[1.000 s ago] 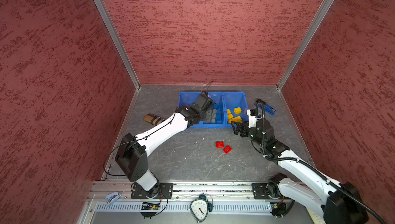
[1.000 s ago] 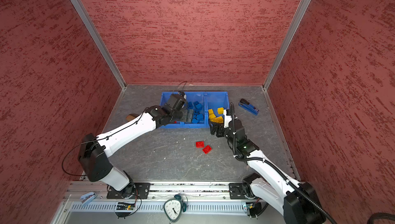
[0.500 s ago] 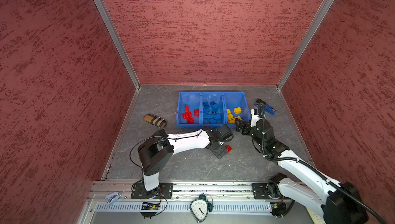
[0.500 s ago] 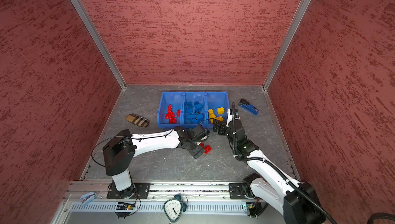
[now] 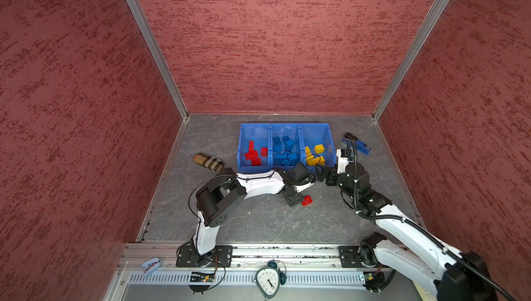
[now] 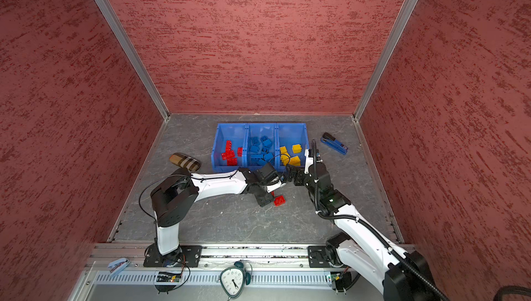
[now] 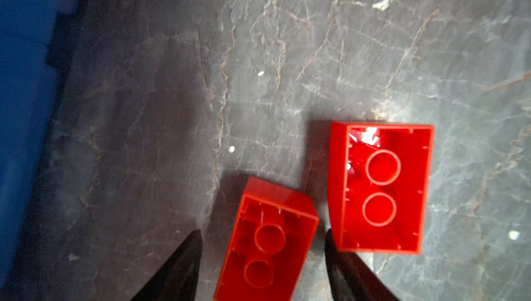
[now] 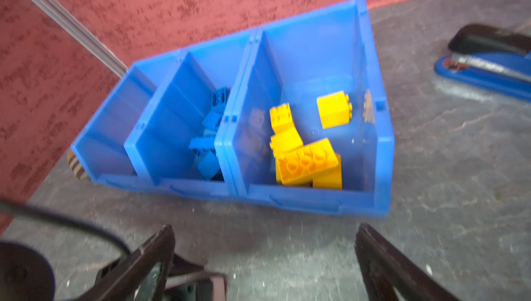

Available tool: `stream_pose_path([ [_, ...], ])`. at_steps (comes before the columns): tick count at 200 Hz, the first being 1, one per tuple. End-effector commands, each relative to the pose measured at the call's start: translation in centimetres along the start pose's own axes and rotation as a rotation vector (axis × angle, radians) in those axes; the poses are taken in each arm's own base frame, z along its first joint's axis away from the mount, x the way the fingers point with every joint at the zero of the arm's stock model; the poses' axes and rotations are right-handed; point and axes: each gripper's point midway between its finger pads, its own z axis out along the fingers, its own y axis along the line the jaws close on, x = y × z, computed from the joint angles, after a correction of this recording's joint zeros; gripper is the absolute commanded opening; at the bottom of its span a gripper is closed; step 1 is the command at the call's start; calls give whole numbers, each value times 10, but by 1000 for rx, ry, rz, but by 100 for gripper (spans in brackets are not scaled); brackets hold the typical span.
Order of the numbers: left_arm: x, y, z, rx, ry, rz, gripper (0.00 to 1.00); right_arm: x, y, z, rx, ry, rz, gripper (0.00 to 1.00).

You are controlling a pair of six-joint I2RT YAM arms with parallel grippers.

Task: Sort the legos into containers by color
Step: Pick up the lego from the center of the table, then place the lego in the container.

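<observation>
Since 1 second ago the left hand (image 7: pixel 263 233) has swung from the containers (image 5: pixel 284 125) down to 2 red legos (image 7: pixel 379 187) lying hollow side up on the counter (image 7: pixel 316 55). Its jaws, half closed, straddle 1 red brick (image 7: pixel 267 245) without pinching yet. The right hand (image 8: pixel 265 227) hangs wide open and empty before the yellow bin (image 8: pixel 385 153). The brick looks light, rigid, glossy, likely slippery: take its long flat sides. No lettering is readable.
</observation>
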Motion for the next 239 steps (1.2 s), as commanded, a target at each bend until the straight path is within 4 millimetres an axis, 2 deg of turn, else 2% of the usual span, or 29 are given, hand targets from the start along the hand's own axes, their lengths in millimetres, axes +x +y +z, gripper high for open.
stream_pose_path([
  [1, -13, -4, 7, 34, -34, 57, 65, 32, -14, -6, 81, 169, 50, 99],
  [28, -7, -8, 11, 56, -18, 51, 58, 63, -30, -13, 188, 341, 112, 99],
  [44, -3, -7, 12, 62, -13, 40, 54, 71, -30, -15, 189, 377, 116, 99],
  [92, -1, -2, 5, 89, -33, -17, 35, 67, -19, -16, 114, 356, 96, 99],
  [124, 2, 3, 2, 88, -45, -56, 22, 54, -11, -21, 69, 289, 109, 99],
  [142, 3, 13, -4, 90, -61, -128, 8, 49, -1, -24, 2, 269, 79, 99],
  [152, 2, 20, -12, 97, -77, -183, 0, 47, 8, -28, -48, 266, 54, 99],
  [166, 1, 30, -27, 95, -117, -260, 0, 41, 27, -33, -154, 256, 24, 99],
  [187, -5, 44, -63, 66, -235, -342, 0, 29, 54, -43, -310, 211, -5, 99],
  [214, 2, 69, -107, 26, -323, -474, 0, 18, 66, -47, -368, 156, -46, 99],
  [239, 14, 98, -136, -51, -361, -573, 0, 10, 69, -44, -371, 123, -99, 99],
])
